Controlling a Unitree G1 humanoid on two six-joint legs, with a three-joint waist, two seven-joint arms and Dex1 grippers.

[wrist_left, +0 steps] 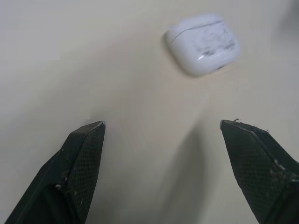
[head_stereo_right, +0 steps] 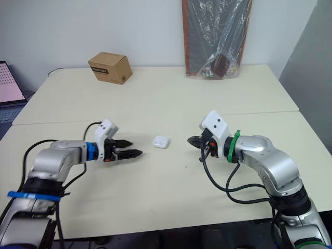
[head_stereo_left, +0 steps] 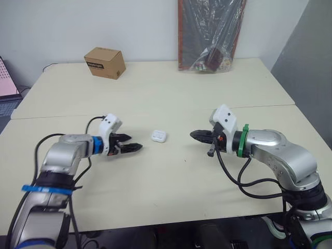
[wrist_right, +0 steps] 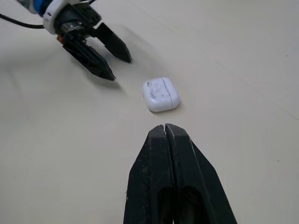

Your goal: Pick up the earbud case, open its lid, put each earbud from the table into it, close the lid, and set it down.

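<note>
The white earbud case (head_stereo_left: 158, 136) lies flat on the cream table with its lid down, between the two grippers. My left gripper (head_stereo_left: 136, 143) is open, just left of the case and a short way from it, with its fingertips (wrist_left: 88, 135) spread wide on either side of bare table. My right gripper (head_stereo_left: 193, 135) is shut with nothing in it and points at the case from the right. From the right wrist the case (wrist_right: 160, 94) sits just beyond the closed fingertips, and the left gripper (wrist_right: 119, 65) is behind it. I see no loose earbuds.
A brown cardboard box (head_stereo_left: 105, 63) stands at the far left of the table. A dark bag in clear plastic (head_stereo_left: 210, 33) leans against the wall at the far middle. A seam (head_stereo_left: 155, 111) runs across the table behind the grippers.
</note>
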